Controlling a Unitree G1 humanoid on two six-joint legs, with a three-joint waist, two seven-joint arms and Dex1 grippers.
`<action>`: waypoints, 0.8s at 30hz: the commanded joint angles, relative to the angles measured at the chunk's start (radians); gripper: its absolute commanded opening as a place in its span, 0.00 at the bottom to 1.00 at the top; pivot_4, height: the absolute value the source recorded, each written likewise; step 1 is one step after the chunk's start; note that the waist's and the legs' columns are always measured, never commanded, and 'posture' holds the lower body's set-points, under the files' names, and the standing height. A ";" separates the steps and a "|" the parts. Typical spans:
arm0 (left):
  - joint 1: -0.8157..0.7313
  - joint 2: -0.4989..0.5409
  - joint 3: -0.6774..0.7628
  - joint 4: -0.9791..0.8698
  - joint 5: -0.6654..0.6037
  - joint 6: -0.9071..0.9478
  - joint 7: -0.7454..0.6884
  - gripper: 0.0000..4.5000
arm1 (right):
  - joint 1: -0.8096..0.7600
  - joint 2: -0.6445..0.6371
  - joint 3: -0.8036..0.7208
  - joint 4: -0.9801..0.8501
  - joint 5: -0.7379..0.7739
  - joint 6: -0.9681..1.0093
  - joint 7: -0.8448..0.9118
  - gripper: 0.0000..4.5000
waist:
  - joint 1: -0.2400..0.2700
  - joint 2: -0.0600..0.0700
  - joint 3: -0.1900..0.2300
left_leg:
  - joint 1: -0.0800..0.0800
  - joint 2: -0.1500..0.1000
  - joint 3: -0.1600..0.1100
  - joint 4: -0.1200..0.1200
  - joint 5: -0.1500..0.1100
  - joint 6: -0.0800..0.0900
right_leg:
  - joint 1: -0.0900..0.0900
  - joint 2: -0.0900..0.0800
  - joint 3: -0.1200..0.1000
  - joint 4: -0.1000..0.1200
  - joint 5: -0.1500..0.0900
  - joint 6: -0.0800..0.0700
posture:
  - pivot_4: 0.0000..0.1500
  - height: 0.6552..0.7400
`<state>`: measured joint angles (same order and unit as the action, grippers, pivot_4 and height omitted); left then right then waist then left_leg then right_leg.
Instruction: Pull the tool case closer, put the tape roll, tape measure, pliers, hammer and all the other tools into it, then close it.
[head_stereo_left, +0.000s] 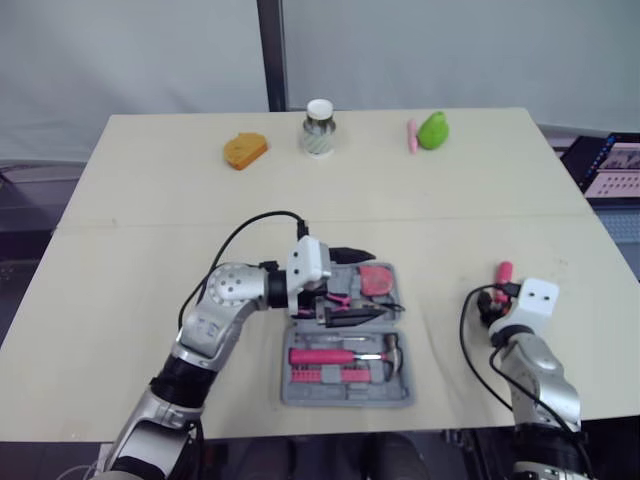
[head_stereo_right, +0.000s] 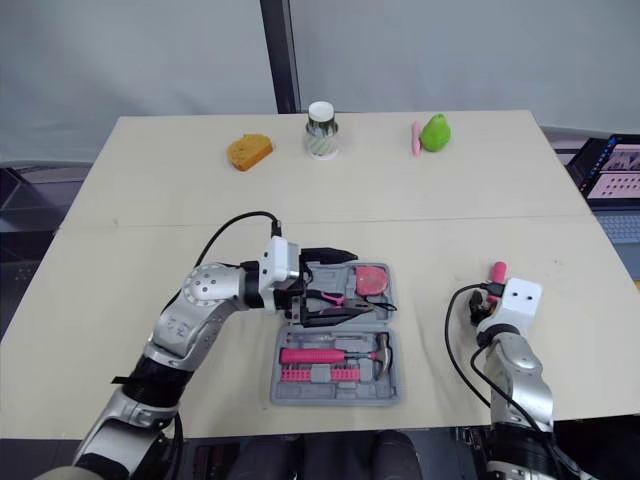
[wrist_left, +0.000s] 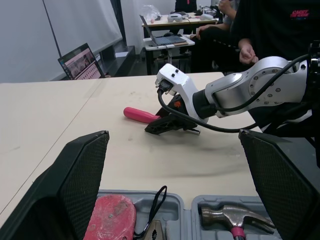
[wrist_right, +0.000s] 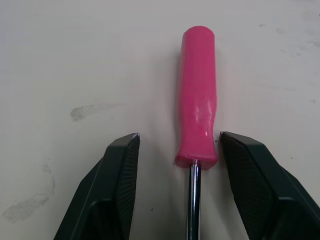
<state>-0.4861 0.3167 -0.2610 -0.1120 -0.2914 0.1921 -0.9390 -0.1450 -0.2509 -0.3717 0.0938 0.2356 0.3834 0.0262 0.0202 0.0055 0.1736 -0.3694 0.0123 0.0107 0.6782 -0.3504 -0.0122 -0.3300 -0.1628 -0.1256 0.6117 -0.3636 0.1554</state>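
Left gripper (head_stereo_left: 375, 284), fingers spread, hovers over 12 o'clock half of open grey plastic tool case (head_stereo_left: 345, 400). Right gripper (wrist_right: 179, 136), released, straddles pink-handled metal screwdriver (wrist_right: 199, 95), apparently untouched, 3 o'clock of case.

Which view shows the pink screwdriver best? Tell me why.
The right wrist view: the screwdriver lies on the table between the right tool's open fingers, handle and shaft plain. The eye views show its handle end poking beyond that tool; the left wrist view shows the handle sideways, farther off.
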 joint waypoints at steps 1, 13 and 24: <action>-0.006 -0.011 -0.011 -0.037 -0.001 -0.008 0.004 1.00 | 0.007 0.007 -0.025 0.011 0.001 -0.014 -0.028 0.60 | 0.000 0.000 0.000 | 0.000 0.000 0.000 0.000 0.000 0.000 | 0.000 0.000 0.000 0.000 0.000 0.000 | 1.00 1.00; -0.020 -0.012 -0.004 -0.010 0.012 -0.022 0.004 1.00 | -0.011 0.007 -0.036 0.044 0.009 -0.040 -0.043 0.60 | 0.000 0.000 0.000 | 0.000 0.000 0.000 0.000 0.000 0.000 | 0.000 0.000 0.000 0.000 0.000 0.000 | 1.00 1.00; -0.062 -0.024 0.015 0.054 0.026 -0.048 0.016 1.00 | -0.021 -0.015 -0.028 0.053 -0.007 -0.049 -0.038 0.09 | 0.002 0.000 0.000 | 0.000 0.000 0.000 0.001 0.000 0.000 | 0.000 0.000 0.000 0.000 0.000 0.000 | 1.00 1.00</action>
<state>-0.5348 0.2976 -0.2611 -0.0521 -0.2668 0.1661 -0.9265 -0.1770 -0.2486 -0.3807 0.1464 0.2347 0.3435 -0.0047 0.0223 0.0054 0.1736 -0.3698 0.0122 0.0104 0.6786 -0.3504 -0.0121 -0.3299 -0.1629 -0.1257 0.6116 -0.3636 0.1554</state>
